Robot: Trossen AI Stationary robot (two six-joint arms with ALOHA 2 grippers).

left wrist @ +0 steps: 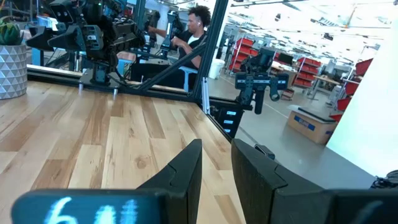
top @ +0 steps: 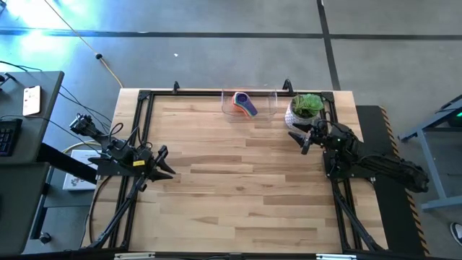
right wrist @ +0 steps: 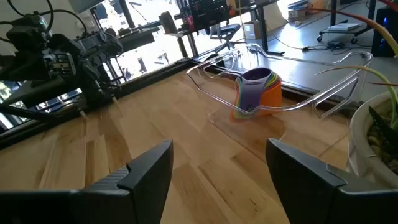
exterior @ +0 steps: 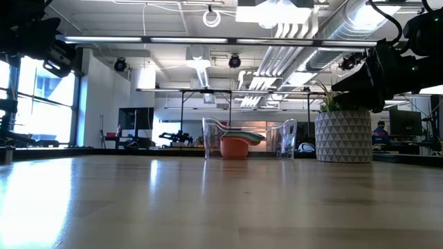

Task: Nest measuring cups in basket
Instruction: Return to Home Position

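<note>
Several nested measuring cups (right wrist: 255,93) (likely light, stiff, slick) sit in the basket (right wrist: 205,78); handles look best for pinching. Left gripper (left wrist: 216,144) gapes narrowly, right gripper (right wrist: 219,144) wide.

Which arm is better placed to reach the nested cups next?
Right. The right gripper, fingers open, sits by the plant beside the basket holding the cups; the left gripper is at the left edge of the table.

Clear plastic basket (top: 268,107) — matt wood table (top: 238,195)
</note>
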